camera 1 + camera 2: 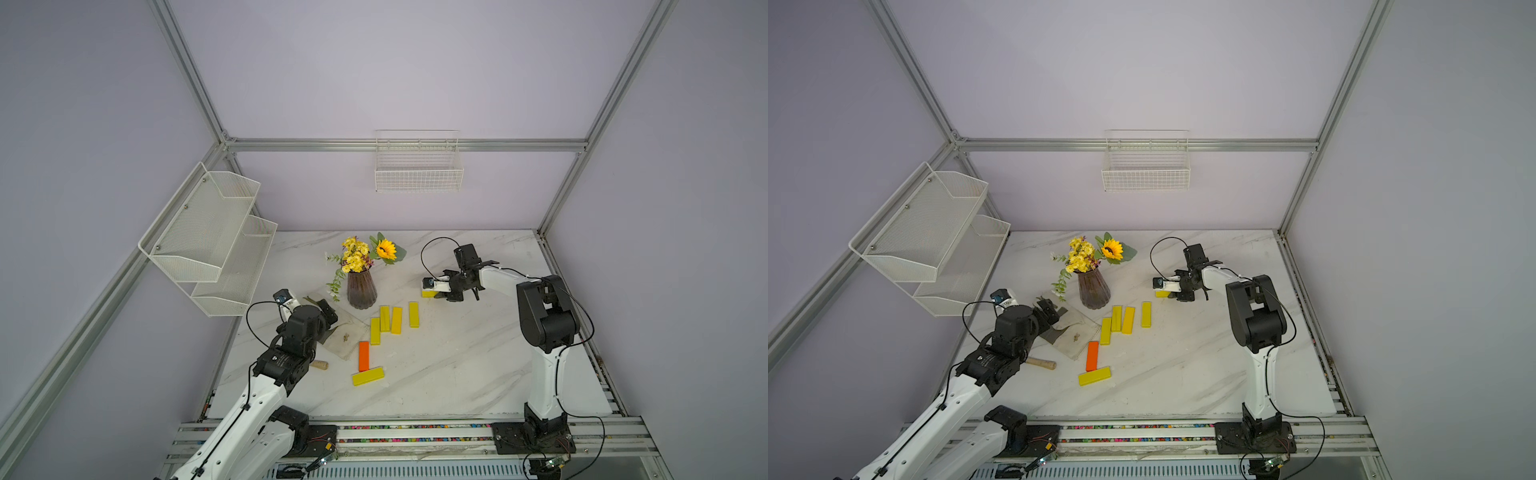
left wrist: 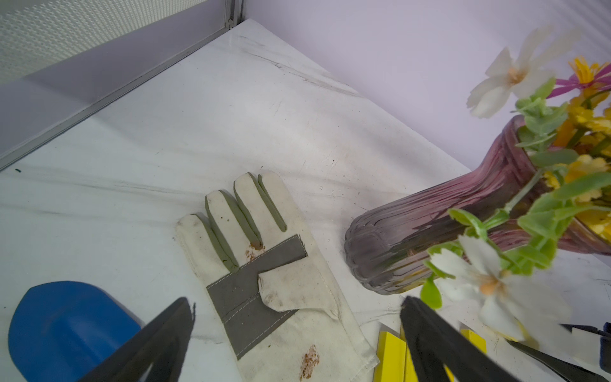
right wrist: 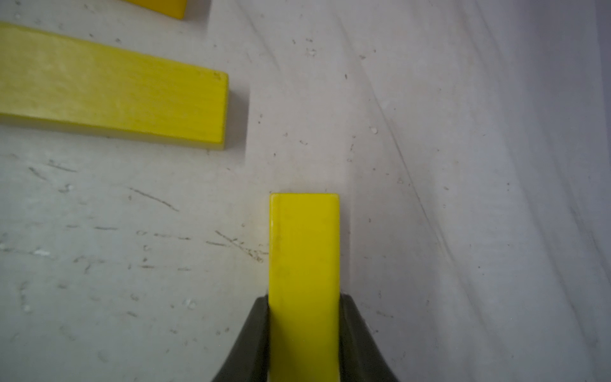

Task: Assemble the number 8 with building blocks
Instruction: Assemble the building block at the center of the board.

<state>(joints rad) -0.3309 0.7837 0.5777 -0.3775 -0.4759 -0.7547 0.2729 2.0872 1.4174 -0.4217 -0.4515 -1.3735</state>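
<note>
In the right wrist view our right pincer (image 3: 304, 299) pinches one yellow bar (image 3: 304, 244) by its long sides, low at the counter (image 3: 429, 198); we cannot tell if the bar touches it. In a top view this bar sits right of the vase (image 1: 361, 291). Four more yellow bars (image 1: 396, 320) lie side by side in the middle of the frame, below the vase. The orange bar (image 1: 363, 356) lies lower left of them, its low end just beside the last yellow bar (image 1: 368, 376). Our left pincer (image 2: 297, 302) is spread wide over a glove (image 2: 264, 264).
</note>
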